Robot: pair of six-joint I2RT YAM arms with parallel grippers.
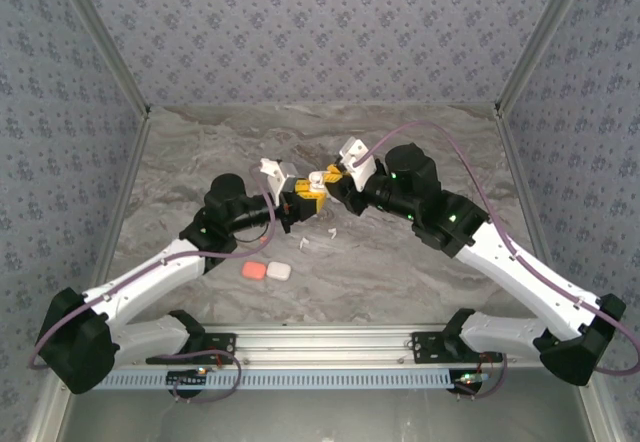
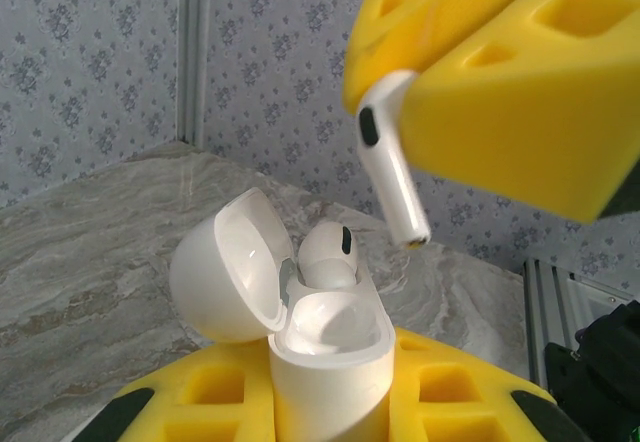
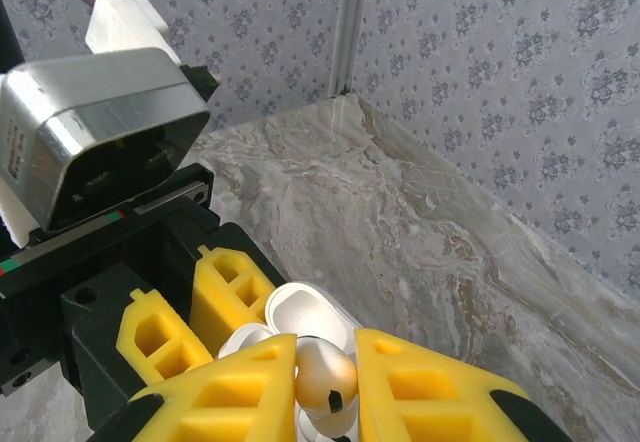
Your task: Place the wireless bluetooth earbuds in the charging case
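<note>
While pinching a white earbud at upper right in the narrow jaws of the right gripper, grips the open charging case at bottom centre in the left gripper, second earbud seated inside.

One earbud sits in the charging case; a second earbud hangs just above it. Two other cases lie side by side on the counter.
</note>
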